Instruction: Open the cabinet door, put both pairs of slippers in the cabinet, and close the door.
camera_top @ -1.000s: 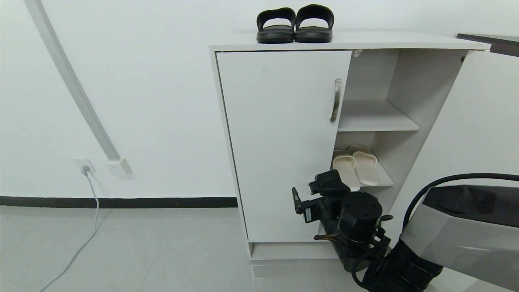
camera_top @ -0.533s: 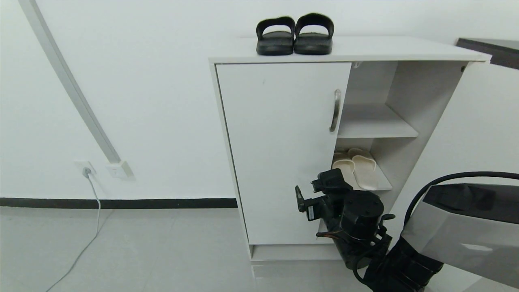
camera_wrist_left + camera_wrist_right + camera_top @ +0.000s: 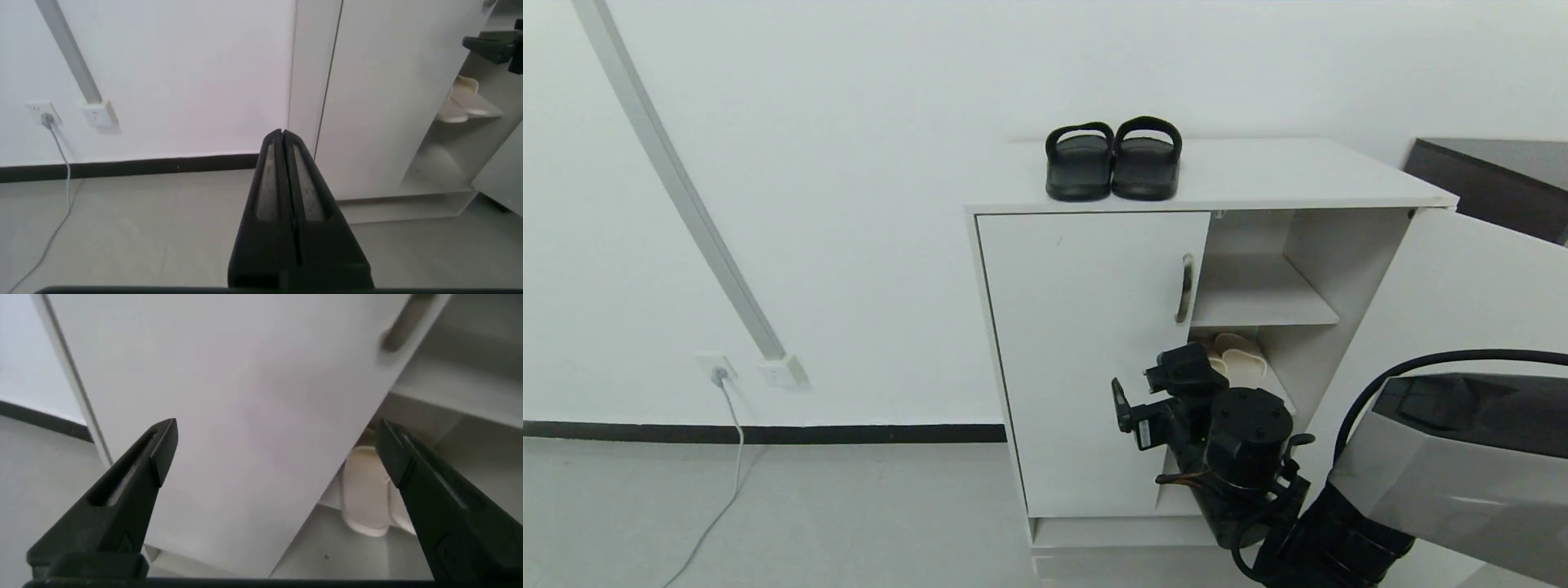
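Note:
A pair of black slippers [image 3: 1112, 161] stands on top of the white cabinet [image 3: 1258, 175]. The cabinet's left door [image 3: 1086, 359] is closed, and its right door [image 3: 1454, 302] is swung open. A beige pair of slippers [image 3: 1238, 354] [image 3: 460, 96] [image 3: 368, 494] lies on the lower shelf inside. My right gripper [image 3: 1156, 385] [image 3: 276, 433] is open and holds nothing. It hangs in front of the closed door's lower part, just left of the open compartment. My left gripper [image 3: 283, 145] is shut and empty, held well above the floor, back from the cabinet.
The closed door has a metal handle [image 3: 1183, 287]. An upper shelf [image 3: 1258, 306] sits inside the cabinet. Dark furniture [image 3: 1494, 180] stands behind the open door. A slanted wall conduit [image 3: 670, 180], a socket with a cable [image 3: 719, 376] and open floor [image 3: 768, 514] lie left.
The whole head view has shifted: the cabinet now sits lower and looks smaller, so the camera moved. The right arm keeps its pose, and both pairs of slippers lie as before.

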